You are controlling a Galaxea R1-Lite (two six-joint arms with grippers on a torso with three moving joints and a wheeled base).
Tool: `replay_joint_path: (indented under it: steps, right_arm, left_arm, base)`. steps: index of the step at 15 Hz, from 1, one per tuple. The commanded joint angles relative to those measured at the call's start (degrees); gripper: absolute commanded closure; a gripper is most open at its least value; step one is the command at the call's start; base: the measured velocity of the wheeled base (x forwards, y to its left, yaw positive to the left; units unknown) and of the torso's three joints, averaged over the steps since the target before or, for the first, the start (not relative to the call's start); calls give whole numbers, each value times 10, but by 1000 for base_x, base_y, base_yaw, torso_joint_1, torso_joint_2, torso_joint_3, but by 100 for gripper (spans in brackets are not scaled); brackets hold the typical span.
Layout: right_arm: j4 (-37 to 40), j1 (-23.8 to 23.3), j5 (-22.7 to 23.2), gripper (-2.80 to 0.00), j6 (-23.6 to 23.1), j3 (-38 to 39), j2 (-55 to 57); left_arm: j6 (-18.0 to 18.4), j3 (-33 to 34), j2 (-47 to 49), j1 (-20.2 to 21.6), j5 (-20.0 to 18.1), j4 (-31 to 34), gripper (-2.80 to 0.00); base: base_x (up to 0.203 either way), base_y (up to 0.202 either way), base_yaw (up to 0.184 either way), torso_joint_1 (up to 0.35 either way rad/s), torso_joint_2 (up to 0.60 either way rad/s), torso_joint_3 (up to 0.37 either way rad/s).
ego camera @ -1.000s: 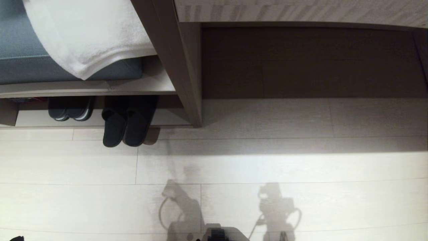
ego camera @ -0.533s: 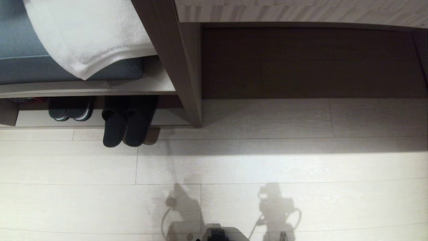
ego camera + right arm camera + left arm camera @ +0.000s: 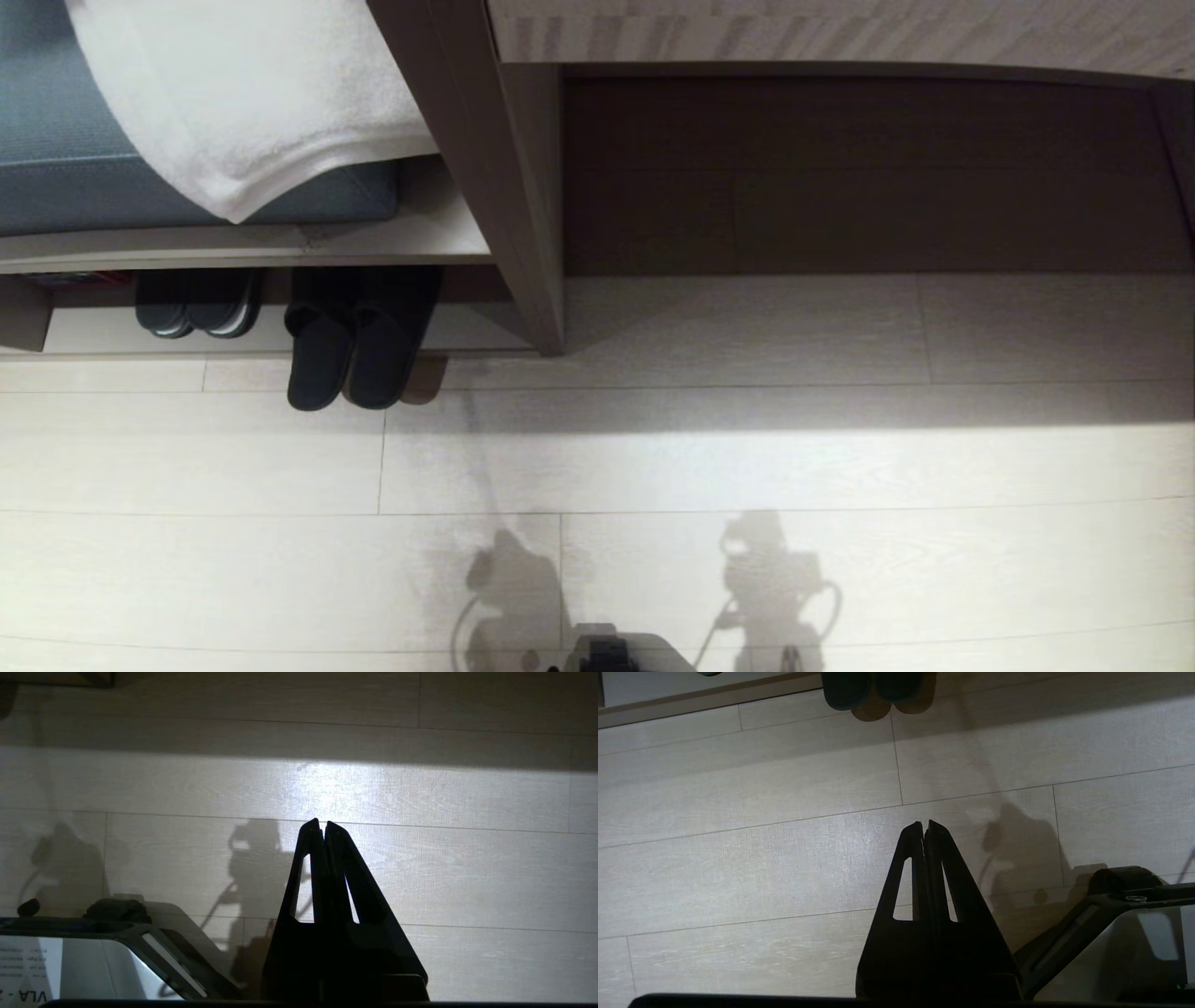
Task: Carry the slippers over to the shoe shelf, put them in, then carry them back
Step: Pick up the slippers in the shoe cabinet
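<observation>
The slippers [image 3: 350,341], an all-black pair, lie side by side with their toe halves inside the shoe shelf [image 3: 103,331] and their rounded heels out over its base board onto the floor. In the left wrist view only the slippers' heels [image 3: 868,690] show, far ahead of my left gripper [image 3: 924,823], which hangs shut and empty over the pale floor. My right gripper [image 3: 322,821] is likewise shut and empty above the floor. Neither gripper shows in the head view; only the two arms' shadows fall on the floor near my base.
A second dark pair with grey sole rims [image 3: 196,303] sits deeper in the shelf, to the left. A blue-grey cushion [image 3: 56,177] with a white towel [image 3: 252,103] tops the shelf. A desk side panel [image 3: 504,187] and dark recess [image 3: 840,168] stand to the right. My base [image 3: 607,653] is at the bottom.
The left arm's shadow on the floor has sunk toward my base and shrunk, and a dark tip at the bottom left corner has gone. The slippers and the right arm's shadow have stayed still.
</observation>
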Motion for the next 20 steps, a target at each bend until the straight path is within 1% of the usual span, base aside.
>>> replay_joint_path:
  steps: [1, 6, 8, 9, 12, 14, 17, 20]
  right_arm:
    - [0, 0, 0, 0, 1, 0, 0]
    - [0, 1, 0, 0, 0, 0, 0]
    - [0, 0, 0, 0, 0, 0, 0]
    - [0, 0, 0, 0, 0, 0, 0]
    - [0, 0, 0, 0, 0, 0, 0]
    - [0, 1, 0, 0, 0, 0, 0]
    - [0, 1, 0, 0, 0, 0, 0]
    - [0, 0, 0, 0, 0, 0, 0]
  left_arm:
    - [0, 0, 1, 0, 0, 0, 0]
    - [3, -1, 15, 0, 0, -5, 0]
    - [-5, -10, 43, 0, -4, -34, 0]
    - [-11, -22, 73, 1, -4, -60, 0]
    - [-26, -66, 228, 8, -6, -152, 0]
    - [-34, -94, 303, 21, -6, -209, 0]
    - [-36, -118, 455, 51, -7, -242, 0]
    - [-36, -123, 594, 83, -16, -277, 0]
  base:
    - [0, 0, 0, 0, 0, 0]
    - [0, 0, 0, 0, 0, 0]
    - [0, 0, 0, 0, 0, 0]
    - [0, 0, 0, 0, 0, 0]
    - [0, 0, 0, 0, 0, 0]
    - [0, 0, 0, 0, 0, 0]
    - [0, 0, 0, 0, 0, 0]
    - [0, 0, 0, 0, 0, 0]
